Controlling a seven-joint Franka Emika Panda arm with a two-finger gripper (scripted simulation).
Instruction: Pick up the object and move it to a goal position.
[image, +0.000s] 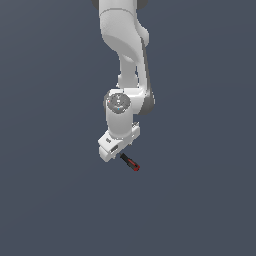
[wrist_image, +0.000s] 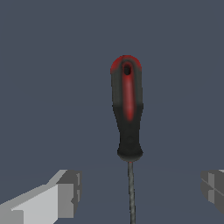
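Note:
The object (wrist_image: 127, 109) is a small screwdriver with a black handle, a red stripe and a red end. It lies flat on the dark grey floor. Its thin dark shaft (wrist_image: 130, 188) runs into the gap between my two fingers. My gripper (wrist_image: 140, 192) is open, with one grey fingertip (wrist_image: 65, 194) on one side of the shaft and the other fingertip (wrist_image: 213, 188) far on the opposite side; neither touches it. In the exterior view the gripper (image: 116, 150) hangs low over the shaft end, and the object's handle (image: 132, 163) sticks out toward the exterior view's right.
Only the plain dark grey floor (image: 50, 200) surrounds the screwdriver. The white arm (image: 122, 60) rises straight above the gripper.

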